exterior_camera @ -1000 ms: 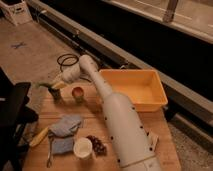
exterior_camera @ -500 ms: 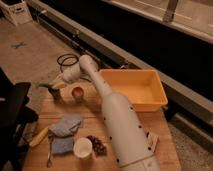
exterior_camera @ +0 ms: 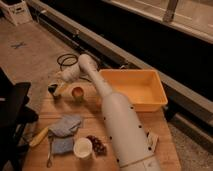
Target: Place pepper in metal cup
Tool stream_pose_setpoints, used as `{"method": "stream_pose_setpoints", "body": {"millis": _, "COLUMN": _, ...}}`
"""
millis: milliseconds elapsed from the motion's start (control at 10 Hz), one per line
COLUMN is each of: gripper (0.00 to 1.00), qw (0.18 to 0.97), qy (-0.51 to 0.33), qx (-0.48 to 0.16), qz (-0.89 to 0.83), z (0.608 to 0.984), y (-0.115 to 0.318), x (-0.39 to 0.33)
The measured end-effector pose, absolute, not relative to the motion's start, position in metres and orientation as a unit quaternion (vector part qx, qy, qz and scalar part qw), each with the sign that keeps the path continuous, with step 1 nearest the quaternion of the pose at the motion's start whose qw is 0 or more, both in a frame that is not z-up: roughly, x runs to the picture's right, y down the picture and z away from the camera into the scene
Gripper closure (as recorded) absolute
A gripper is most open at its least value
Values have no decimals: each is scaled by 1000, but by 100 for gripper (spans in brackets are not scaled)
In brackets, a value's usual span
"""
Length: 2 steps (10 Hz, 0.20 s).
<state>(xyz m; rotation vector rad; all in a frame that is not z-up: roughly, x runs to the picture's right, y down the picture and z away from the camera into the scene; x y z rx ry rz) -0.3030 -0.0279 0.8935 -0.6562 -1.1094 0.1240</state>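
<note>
At far left edge of wooden table (exterior_camera: 165, 145), gripper (exterior_camera: 60, 90) hangs wide open; no pepper can be made out in it. Metal cup (exterior_camera: 53, 89) sits just beneath, dark, half hidden. Orange-lined cup (exterior_camera: 77, 93) beside; yellow bin (exterior_camera: 134, 89) well right.

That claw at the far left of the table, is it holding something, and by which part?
No, it is wide open. The gripper hangs over the table's far left corner beside the cup with the orange inside; no pepper can be made out in it.

wooden table (exterior_camera: 165, 145), glossy plastic bin (exterior_camera: 132, 90), hand (exterior_camera: 54, 91) far left
</note>
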Motion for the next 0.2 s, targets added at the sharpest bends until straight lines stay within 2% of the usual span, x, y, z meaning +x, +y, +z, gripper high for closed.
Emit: {"method": "stream_pose_setpoints", "body": {"millis": 200, "gripper": 20, "qw": 805, "qy": -520, "qx": -282, "qz": 52, "z": 881, "y": -42, "x": -298}}
